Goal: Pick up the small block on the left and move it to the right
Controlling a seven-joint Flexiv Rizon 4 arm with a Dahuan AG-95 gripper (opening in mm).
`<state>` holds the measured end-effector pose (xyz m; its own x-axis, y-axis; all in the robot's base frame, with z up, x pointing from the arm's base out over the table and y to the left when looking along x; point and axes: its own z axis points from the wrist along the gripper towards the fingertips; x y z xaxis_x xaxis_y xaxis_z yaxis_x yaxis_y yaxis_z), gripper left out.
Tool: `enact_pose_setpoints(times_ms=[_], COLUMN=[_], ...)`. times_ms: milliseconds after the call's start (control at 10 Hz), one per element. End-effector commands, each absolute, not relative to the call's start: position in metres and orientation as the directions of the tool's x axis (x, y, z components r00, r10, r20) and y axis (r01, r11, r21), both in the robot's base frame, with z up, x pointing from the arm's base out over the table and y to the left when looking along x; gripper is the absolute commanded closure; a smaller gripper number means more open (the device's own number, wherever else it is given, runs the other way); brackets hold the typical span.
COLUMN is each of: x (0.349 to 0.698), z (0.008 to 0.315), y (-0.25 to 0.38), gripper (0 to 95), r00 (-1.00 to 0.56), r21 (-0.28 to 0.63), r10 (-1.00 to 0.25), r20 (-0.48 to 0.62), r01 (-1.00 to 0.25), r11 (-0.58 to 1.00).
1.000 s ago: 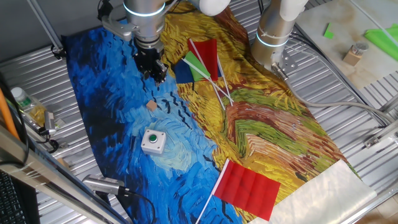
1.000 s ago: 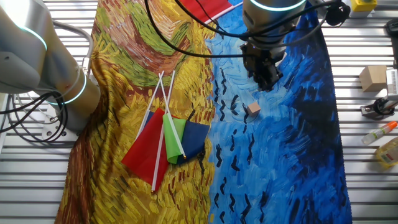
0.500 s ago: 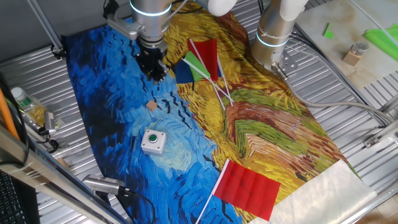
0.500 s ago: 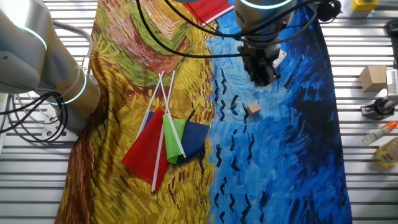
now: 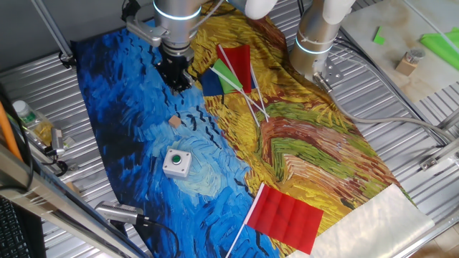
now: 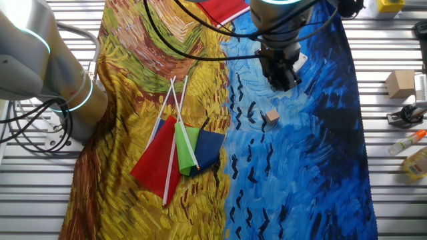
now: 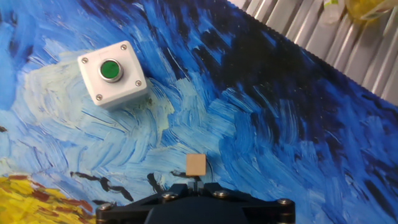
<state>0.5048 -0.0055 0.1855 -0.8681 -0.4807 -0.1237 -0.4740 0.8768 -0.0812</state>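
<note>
The small block (image 5: 174,122) is a tiny tan wooden cube lying on the blue part of the painted cloth. It also shows in the other fixed view (image 6: 271,118) and in the hand view (image 7: 196,165). My gripper (image 5: 177,80) hangs above the cloth, back from the block and apart from it; it also shows in the other fixed view (image 6: 283,80). In the hand view the gripper (image 7: 194,185) has its fingers pressed together with nothing between them, and the block lies just ahead of the tips.
A white box with a green button (image 5: 176,163) stands beyond the block. Small red, green and blue flags (image 5: 231,72) lie to the right, and a red flag (image 5: 287,215) lies near the front. A second arm's base (image 5: 314,44) stands at the back. A larger wooden block (image 6: 400,83) sits off the cloth.
The gripper has closed, staying about where it was. The block and the button box have not moved.
</note>
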Motion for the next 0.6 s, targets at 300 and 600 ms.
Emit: enact_pose_setpoints(times_ms=[300, 600], x=[0.5056, 0.5056], z=[0.1865, 0.1865], y=[-0.0050, -0.0050], gripper=[95.0, 95.0], r00=[-0.878, -0.884], r21=[-0.086, -0.083], r10=[-0.463, -0.448], r20=[-0.125, -0.131], r01=[-0.455, -0.440], r11=[0.886, 0.894])
